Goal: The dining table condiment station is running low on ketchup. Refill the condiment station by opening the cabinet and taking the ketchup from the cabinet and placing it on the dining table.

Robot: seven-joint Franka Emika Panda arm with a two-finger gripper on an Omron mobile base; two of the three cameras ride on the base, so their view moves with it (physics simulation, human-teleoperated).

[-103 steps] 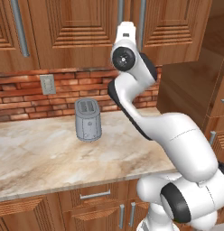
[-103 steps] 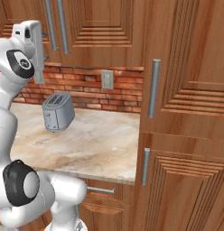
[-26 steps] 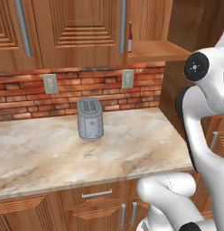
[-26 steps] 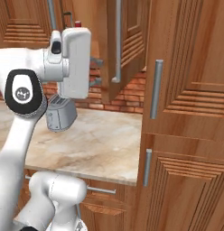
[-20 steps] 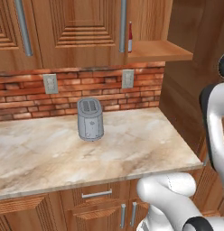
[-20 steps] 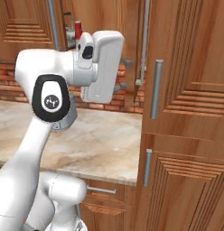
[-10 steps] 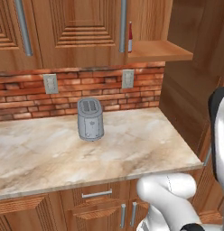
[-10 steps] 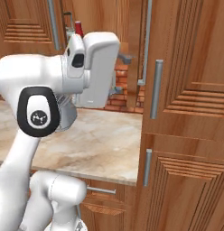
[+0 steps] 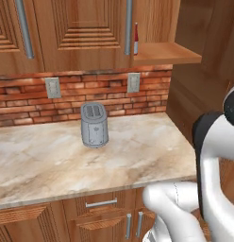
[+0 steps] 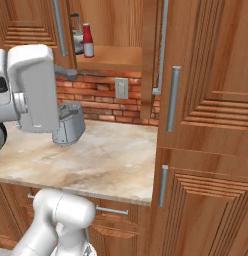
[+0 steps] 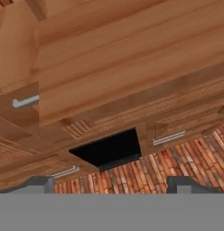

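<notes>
My gripper [image 11: 109, 184] wide, empty. Cabinet [image 10: 121, 55] door open; ketchup [image 10: 88, 41] upright at shelf edge. Approach level, grab body, clear kettle [image 10: 77, 40].

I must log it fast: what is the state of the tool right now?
Tool: open, its two tips stand wide apart in the hand view, and nothing is held between them.

Ketchup [image 9: 135, 38] half behind cabinet [image 9: 86, 28] door edge; top in view.
</notes>
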